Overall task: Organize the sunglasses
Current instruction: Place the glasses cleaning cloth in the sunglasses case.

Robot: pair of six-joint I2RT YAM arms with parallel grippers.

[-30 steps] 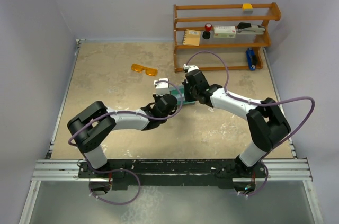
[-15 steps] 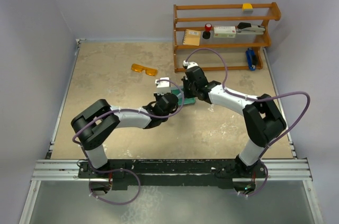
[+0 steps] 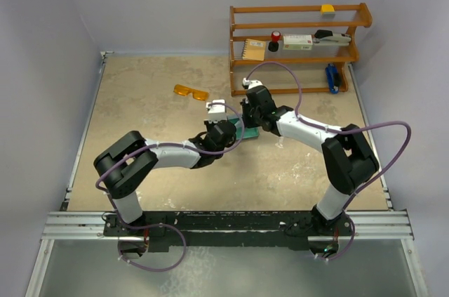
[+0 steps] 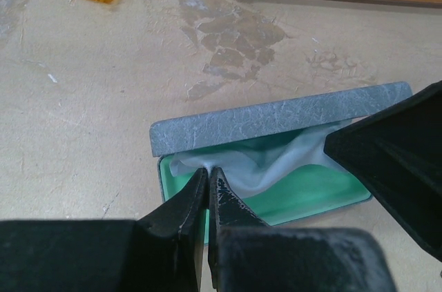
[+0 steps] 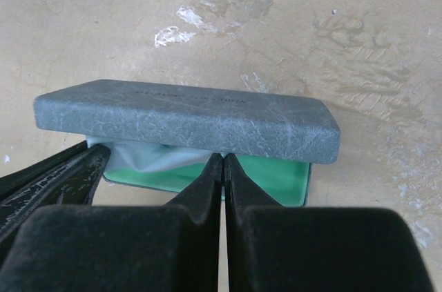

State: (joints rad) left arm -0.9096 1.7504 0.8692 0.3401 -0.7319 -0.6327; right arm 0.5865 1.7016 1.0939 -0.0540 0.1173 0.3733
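Working at the case point(image 4: 276, 116), ctr of tabletop point(image 3: 140, 121), both arms in close. Lid is up, teal interior showing, pale blue cloth point(image 4: 276, 161) lying inside.

- left gripper point(image 4: 208, 178): fingers pressed together, pinching the cloth at the case's 9 o'clock end.
- right gripper point(image 5: 222, 168): fingers pressed together under the lid's front edge, at the cloth's other end. Seems to pinch it too, but the contact is hard to read.
- sunglasses point(image 3: 191, 92): not in the case and not held. They lie flat on the tabletop approx 10 o'clock from the case, well apart. Temples look folded across the lenses.

Handling (judgement):
- Light; thin amber plastic, stiff but prob brittle at the hinges. A gentle squeeze should do.
- Lenses are smooth, so slippery, and they scratch. Keep pads off the lens faces.
- Best hold is across the bridge, or the frame's top and bottom edges near ctr, w/ folded temples trapped so they can't swing open.
- They sit low on the tabletop, so fingers need to come down spread wide, either side of the frame.
- Shorter than the case, so fit looks OK once the cloth is sorted.
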